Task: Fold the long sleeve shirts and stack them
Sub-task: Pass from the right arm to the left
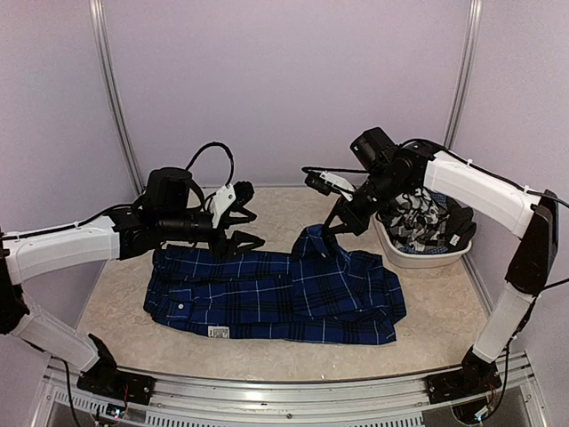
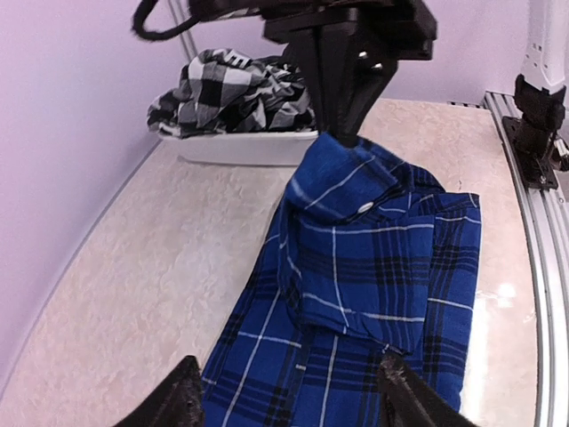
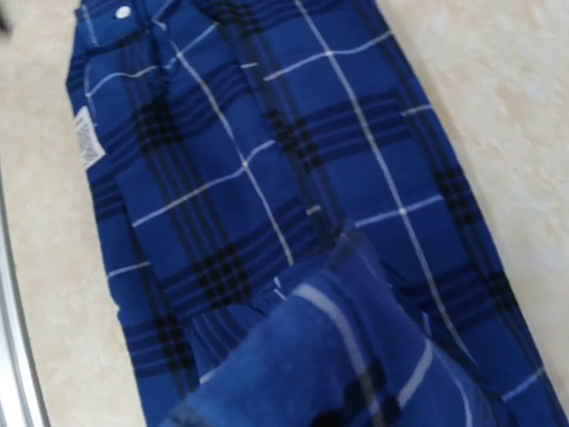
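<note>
Two shirts are in my views. The blue shirt (image 1: 276, 298) lies spread on the surface (image 1: 124, 342), one fold lifted at its far edge with my right fingers (image 1: 333, 233) clamped on it. My left fingers (image 2: 178, 400) stand apart above it, near its middle. The black-and-white shirt (image 1: 418, 221) sits bunched in the white bin (image 1: 427, 260).

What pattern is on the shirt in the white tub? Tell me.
Black-and-white checked shirt; left wrist view shows it best.

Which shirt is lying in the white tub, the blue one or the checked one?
The black-and-white checked shirt: it lies crumpled in the white tub, while the blue plaid shirt is spread on the table, pinched by the right gripper.
</note>
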